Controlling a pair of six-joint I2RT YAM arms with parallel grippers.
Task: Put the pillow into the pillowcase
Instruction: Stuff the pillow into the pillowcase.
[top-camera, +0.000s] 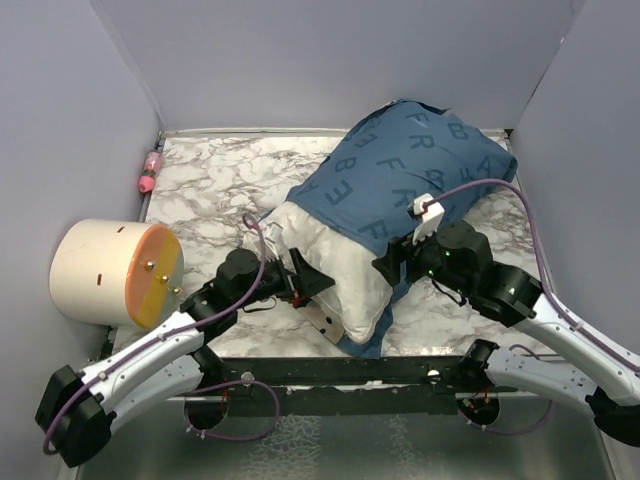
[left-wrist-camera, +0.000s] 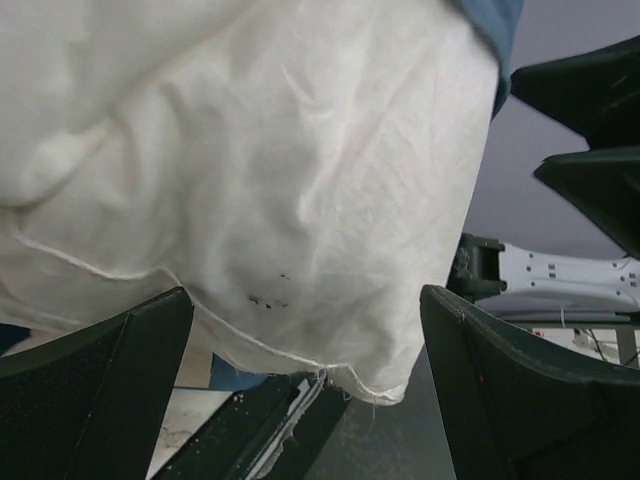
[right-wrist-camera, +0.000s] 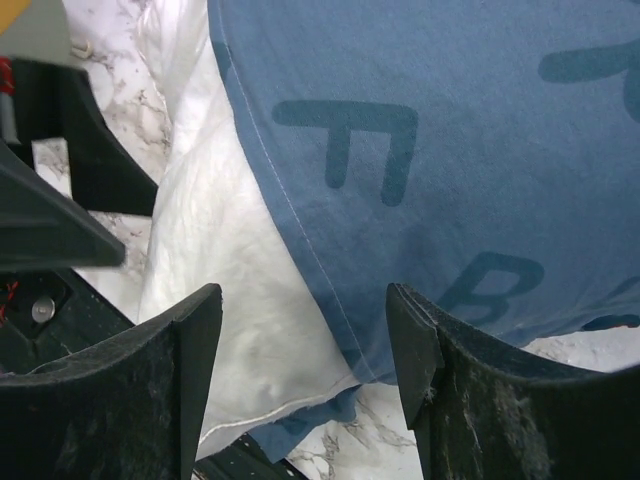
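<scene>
While half-cased, pillow (left-wrist-camera: 250, 150) lies before gaping left hand (left-wrist-camera: 305, 295).

I see open table (top-camera: 210, 185) at the far left, between the left wall (top-camera: 70, 120) and the pillow (top-camera: 340, 275); a hand could pass there. A small pink thing (top-camera: 150, 172) lies at that far left edge. A cream drum (top-camera: 110, 272) blocks the near left. The bulging pillowcase (top-camera: 420, 170) fills the far right, close up to the far wall (top-camera: 330, 60). Near right, a narrow strip of table lies bare beside my right hand (top-camera: 395, 262).
</scene>
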